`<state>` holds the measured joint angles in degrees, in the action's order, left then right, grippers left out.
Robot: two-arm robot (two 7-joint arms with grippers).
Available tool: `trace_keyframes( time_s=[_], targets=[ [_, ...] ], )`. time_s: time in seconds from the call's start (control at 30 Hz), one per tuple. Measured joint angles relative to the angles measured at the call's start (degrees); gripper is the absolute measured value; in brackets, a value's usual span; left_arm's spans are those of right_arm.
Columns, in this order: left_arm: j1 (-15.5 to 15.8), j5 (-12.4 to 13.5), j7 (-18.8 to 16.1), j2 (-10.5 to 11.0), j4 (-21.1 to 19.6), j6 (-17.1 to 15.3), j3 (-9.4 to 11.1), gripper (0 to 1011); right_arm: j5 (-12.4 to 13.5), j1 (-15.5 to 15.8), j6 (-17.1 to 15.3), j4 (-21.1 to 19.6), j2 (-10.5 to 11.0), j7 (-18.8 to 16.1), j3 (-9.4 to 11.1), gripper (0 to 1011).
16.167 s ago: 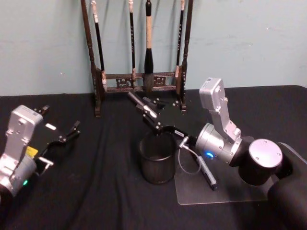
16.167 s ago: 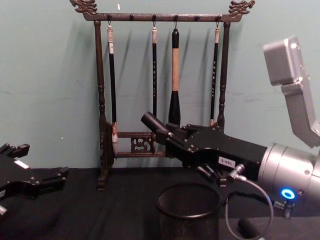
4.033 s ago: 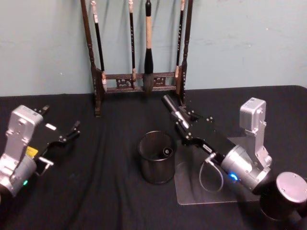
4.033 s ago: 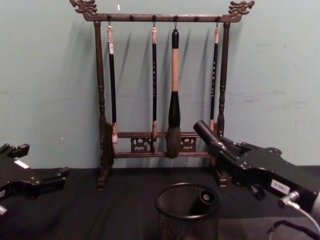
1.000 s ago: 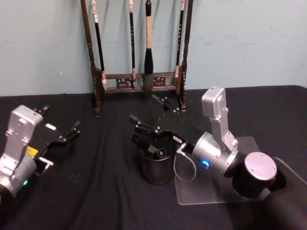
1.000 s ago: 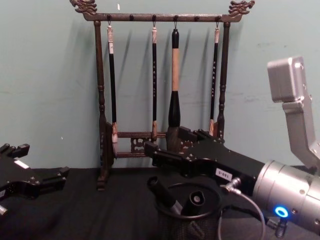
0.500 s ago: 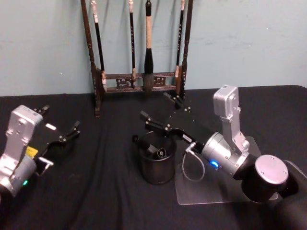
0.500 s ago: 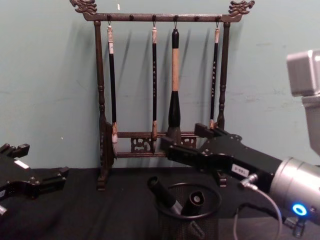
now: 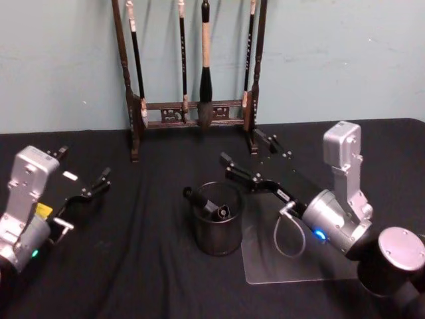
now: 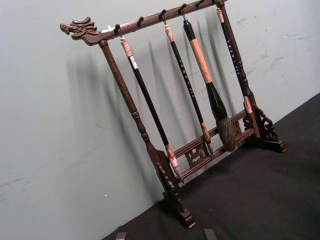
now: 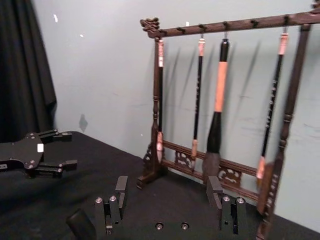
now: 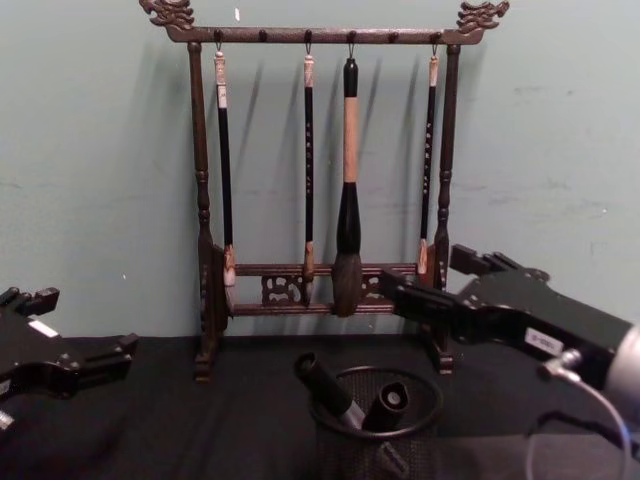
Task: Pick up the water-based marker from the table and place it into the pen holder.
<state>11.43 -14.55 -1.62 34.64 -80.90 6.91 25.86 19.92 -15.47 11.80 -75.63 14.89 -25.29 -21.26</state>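
Observation:
The pen holder (image 9: 216,240), a short black mesh cup, stands mid-table, and its rim (image 12: 432,392) also shows in the chest view. Two dark markers lean inside it: one marker (image 9: 197,198) (image 12: 324,384) pokes out over the left rim, the other marker (image 9: 222,212) (image 12: 385,404) sits lower beside it. My right gripper (image 9: 244,150) (image 12: 420,272) (image 11: 167,192) hangs open and empty, behind and to the right of the cup. The tip of the left-leaning marker (image 11: 81,225) lies to the left of it. My left gripper (image 9: 82,166) (image 12: 80,322) rests open at the far left.
A tall dark wooden brush rack (image 9: 192,106) (image 12: 320,290) (image 10: 175,165) (image 11: 220,165) with several hanging brushes stands at the back against the wall. A clear plastic sheet (image 9: 299,262) lies on the black cloth right of the cup.
My right gripper has pulled back to the right, away from above the pen holder, still open. Both markers stay in the cup. The left arm has not moved.

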Motion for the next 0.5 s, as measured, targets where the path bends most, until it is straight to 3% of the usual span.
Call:
trace_keyframes(
  time_s=[0.5],
  targets=[
    [0.0,0.0,0.0,0.0,0.0,0.0,0.0,1009,-1.4,7.5,-2.1,-6.6,2.8,3.7,3.5,1002]
  ],
)
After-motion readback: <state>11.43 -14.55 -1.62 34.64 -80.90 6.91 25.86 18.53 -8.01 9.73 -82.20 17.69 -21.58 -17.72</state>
